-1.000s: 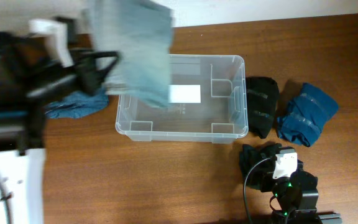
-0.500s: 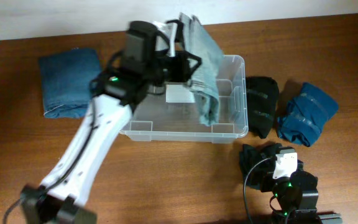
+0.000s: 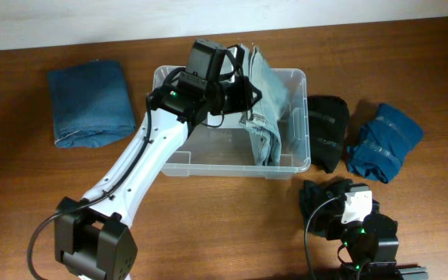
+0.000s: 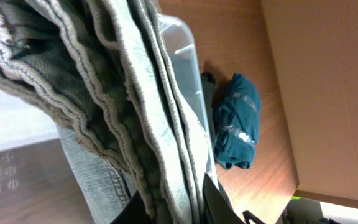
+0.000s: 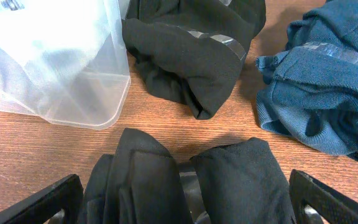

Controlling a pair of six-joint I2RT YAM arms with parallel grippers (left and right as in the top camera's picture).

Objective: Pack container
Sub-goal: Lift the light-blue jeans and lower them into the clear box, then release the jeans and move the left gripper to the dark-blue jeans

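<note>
The container (image 3: 179, 162) is a clear plastic bin in the middle of the table. My left gripper (image 3: 236, 92) hovers over its right half, shut on light grey-blue jeans (image 3: 264, 117) that hang down into the bin against its right wall. In the left wrist view the jeans (image 4: 104, 93) fill the frame between my fingers (image 4: 179, 210), with the bin's rim (image 4: 186, 53) beside them. My right gripper (image 5: 188, 205) is open, its fingers on either side of a black garment bundle (image 5: 185, 177) on the table.
Folded dark blue jeans (image 3: 90, 103) lie left of the bin. A black garment (image 3: 327, 131) and a teal garment (image 3: 383, 141) lie right of it. The black bundle (image 3: 329, 204) lies by my right arm, near the front edge.
My left arm has swung from the left side to over the bin, carrying the jeans, and lowered them into its right half. The right arm has not moved.
</note>
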